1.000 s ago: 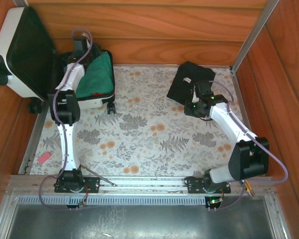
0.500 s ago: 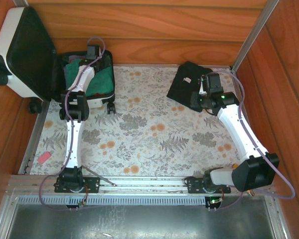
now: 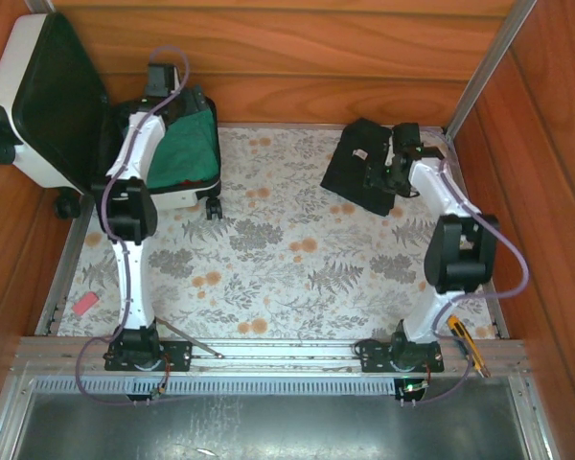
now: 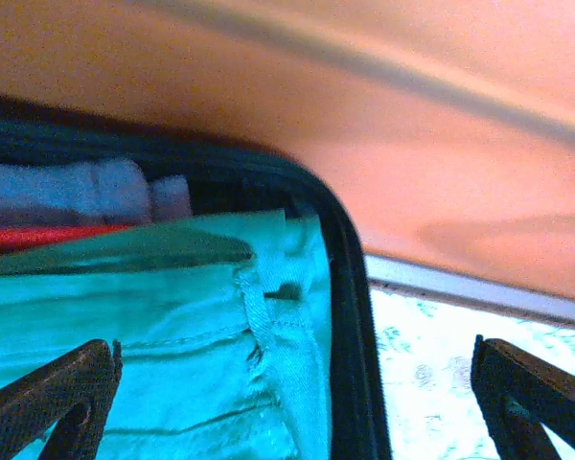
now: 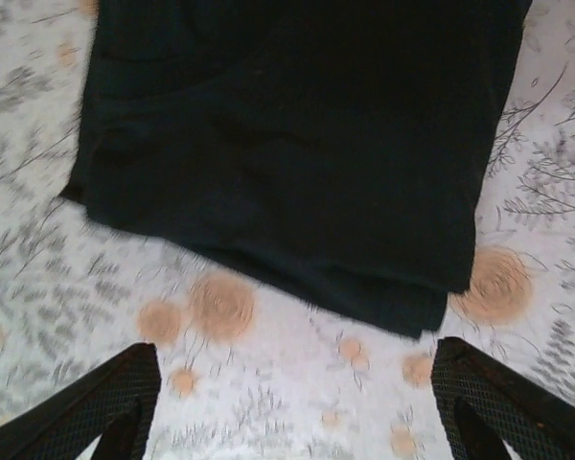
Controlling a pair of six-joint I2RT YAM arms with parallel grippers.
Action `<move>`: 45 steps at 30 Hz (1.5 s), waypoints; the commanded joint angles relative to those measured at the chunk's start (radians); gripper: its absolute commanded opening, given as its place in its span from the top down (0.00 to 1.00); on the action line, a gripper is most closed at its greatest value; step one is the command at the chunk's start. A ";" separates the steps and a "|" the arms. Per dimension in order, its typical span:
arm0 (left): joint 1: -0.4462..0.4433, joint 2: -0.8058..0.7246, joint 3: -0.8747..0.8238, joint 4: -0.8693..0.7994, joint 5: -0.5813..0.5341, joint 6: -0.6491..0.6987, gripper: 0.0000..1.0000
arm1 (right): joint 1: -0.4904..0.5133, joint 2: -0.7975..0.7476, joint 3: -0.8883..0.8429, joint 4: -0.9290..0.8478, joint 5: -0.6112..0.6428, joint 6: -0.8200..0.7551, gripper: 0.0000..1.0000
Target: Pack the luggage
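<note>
Packing state: the small white hard-shell suitcase point(image 3: 29, 115) with black lining lies open at the far left corner of the desk point(image 3: 287, 278), its lid leaning out to the left. I judge the job part done, with one piece left outside.
Left end effector point(image 4: 287, 412): jaws wide apart and holding nothing, it hovers over the folded green cloth garment point(image 4: 172, 335) near the case's far right corner.
Right end effector point(image 5: 292, 407): jaws wide and empty, it is poised over the folded black cloth garment point(image 5: 287, 144), not touching it.
Risk, right grasp: if I close on the top layer alone, the black garment may unfold on the lift and drag across the desk. If I come down short of its edge, I could pinch the floral cover instead.
Risk, arms: my left arm stretches across the open case, so bringing the black garment over while it is there could knock the two arms together.
Risk, closing: the green garment lies right up against the black rim, and cloth caught there could stop the lid from shutting.
Count, case: one.
Count, end effectors: two.
Count, clothes in the case: three layers that I can see, one green, one grey folded piece point(image 4: 77, 192) and one red strip point(image 4: 38, 237).
Count, clothes on the desk: one, the black one.
Count, strays: one small pink tag point(image 3: 84, 304) and one yellow-handled tool point(image 3: 463, 335), both well apart from the work.
</note>
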 commanded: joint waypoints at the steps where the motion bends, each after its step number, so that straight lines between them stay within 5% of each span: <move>1: 0.009 -0.167 -0.129 0.004 0.012 0.009 0.00 | -0.085 0.099 0.055 -0.023 -0.113 0.091 0.20; 8: -0.039 -0.558 -0.763 0.296 0.110 -0.224 0.03 | -0.159 0.252 0.135 -0.052 -0.181 0.156 0.20; 13: -0.245 -0.761 -1.111 0.417 -0.025 -0.521 0.10 | -0.157 0.303 0.115 -0.029 -0.249 0.161 0.22; 18: -0.483 -0.761 -1.258 0.478 -0.112 -0.855 0.10 | -0.146 0.295 0.015 0.054 -0.313 0.175 0.41; 29: -0.568 -0.335 -1.147 0.725 0.189 -1.143 0.12 | 0.024 0.116 -0.266 0.151 -0.265 0.221 0.70; 36: -0.602 -0.238 -1.070 0.800 0.171 -1.158 0.12 | 0.118 -0.011 -0.345 0.175 -0.299 0.293 0.93; 45: -0.621 -0.121 -1.002 0.833 0.170 -1.213 0.12 | 0.136 -0.122 -0.338 0.141 -0.306 0.292 1.00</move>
